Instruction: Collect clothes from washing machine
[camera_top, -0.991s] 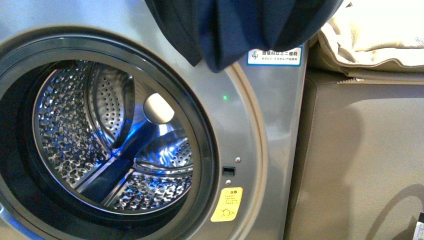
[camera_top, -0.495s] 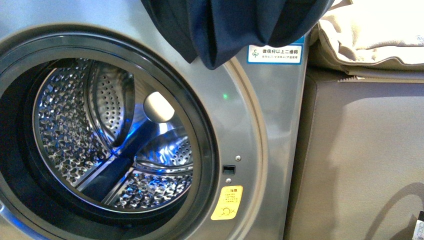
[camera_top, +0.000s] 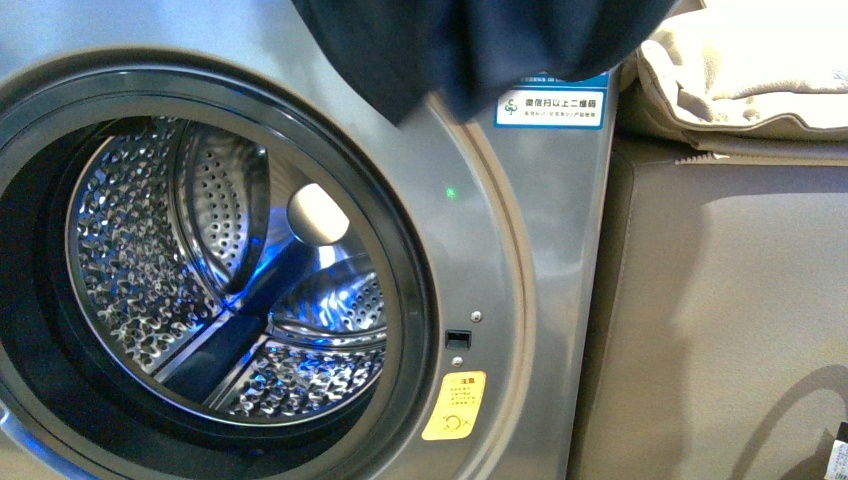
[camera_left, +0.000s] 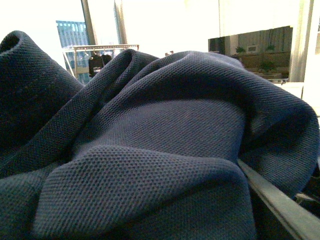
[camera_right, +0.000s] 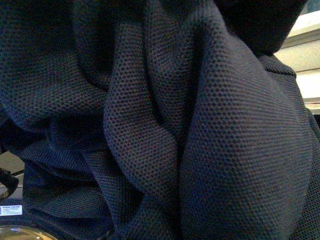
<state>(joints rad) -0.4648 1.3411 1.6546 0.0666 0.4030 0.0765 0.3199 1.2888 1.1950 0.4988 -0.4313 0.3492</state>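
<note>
Apparently the clothes (camera_top: 470, 50) are already hanging outside the washing machine (camera_top: 520, 300), at the top centre of the front view, above the porthole, and the drum (camera_top: 170, 260) is showing only bare steel. Carrying them away and putting them down is what is remaining, I judge. Navy fabric is covering both wrist views, so I cannot tell whether the fingers are clenching it or lying released.
</note>
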